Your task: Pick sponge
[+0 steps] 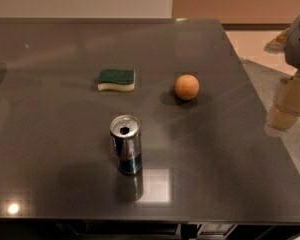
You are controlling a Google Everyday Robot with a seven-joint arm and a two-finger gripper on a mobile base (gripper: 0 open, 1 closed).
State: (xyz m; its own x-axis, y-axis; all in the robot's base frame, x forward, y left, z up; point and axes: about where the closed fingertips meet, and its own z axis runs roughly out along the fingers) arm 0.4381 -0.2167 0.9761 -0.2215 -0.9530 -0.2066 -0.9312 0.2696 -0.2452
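The sponge (116,79) lies flat on the dark grey table (50,134), left of centre towards the back. It has a dark green top over pale yellow foam and a wavy edge. My gripper (284,113) hangs at the far right of the camera view, beyond the table's right edge and above the floor. It is far from the sponge, with the orange ball between them. Nothing shows in its grasp.
An orange ball (186,87) rests right of the sponge. An opened drink can (126,144) stands upright in front of the sponge, nearer the table's front edge. The table's right edge runs diagonally close to my gripper.
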